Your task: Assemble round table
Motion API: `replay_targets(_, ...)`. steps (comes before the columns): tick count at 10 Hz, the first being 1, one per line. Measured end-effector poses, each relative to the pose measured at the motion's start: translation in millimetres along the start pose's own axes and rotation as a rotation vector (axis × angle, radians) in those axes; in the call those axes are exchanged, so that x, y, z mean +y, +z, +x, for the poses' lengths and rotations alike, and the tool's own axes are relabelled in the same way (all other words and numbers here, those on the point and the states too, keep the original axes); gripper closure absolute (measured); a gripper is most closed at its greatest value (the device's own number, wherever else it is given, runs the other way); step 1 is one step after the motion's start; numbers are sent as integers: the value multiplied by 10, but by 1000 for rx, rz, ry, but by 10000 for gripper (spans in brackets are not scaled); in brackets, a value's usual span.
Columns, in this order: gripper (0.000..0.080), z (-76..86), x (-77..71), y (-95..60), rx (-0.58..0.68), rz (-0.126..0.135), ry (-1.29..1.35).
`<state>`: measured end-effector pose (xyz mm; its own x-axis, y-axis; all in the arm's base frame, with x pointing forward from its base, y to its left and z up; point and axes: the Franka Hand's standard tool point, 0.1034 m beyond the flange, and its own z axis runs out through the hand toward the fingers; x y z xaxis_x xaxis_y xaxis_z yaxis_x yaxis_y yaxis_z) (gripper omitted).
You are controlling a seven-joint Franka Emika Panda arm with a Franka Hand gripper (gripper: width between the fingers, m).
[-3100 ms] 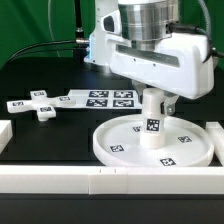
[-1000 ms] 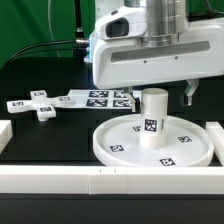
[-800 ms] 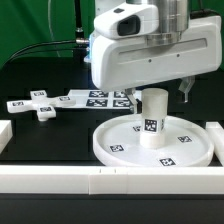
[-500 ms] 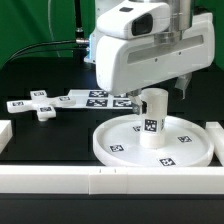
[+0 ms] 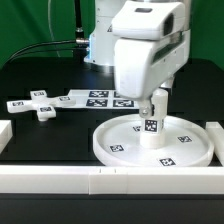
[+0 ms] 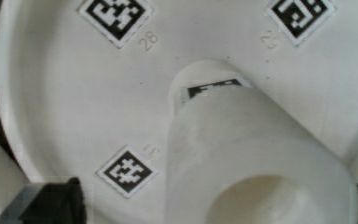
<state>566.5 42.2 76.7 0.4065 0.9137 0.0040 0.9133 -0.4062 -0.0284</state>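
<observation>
The large white round disc (image 5: 125,148) lies on the black table with the short cylindrical leg (image 5: 151,128) standing upright at its centre. My gripper (image 5: 151,104) hangs straight over the leg's top, jaws open, one finger (image 5: 163,103) showing beside the leg. In the wrist view the leg (image 6: 238,150) rises between the jaws from the tagged disc (image 6: 87,90). A dark finger (image 6: 51,203) stands apart from the leg's side. The small cross-shaped piece (image 5: 38,106) lies on the table at the exterior view's left.
The marker board (image 5: 100,98) lies behind the disc. White border blocks run along the front edge (image 5: 100,181), at the left (image 5: 5,131) and at the right (image 5: 215,130). The arm's white body fills the space above the disc.
The gripper let go of the leg, lifted and turned about its axis. It has now come down with open jaws around the leg's top. The leg has turned a little in place; the disc has not moved.
</observation>
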Motion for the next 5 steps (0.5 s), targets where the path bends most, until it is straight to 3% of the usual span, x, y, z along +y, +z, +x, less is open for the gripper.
replay_targets(5, 150, -26, 4, 8, -15, -4, -266)
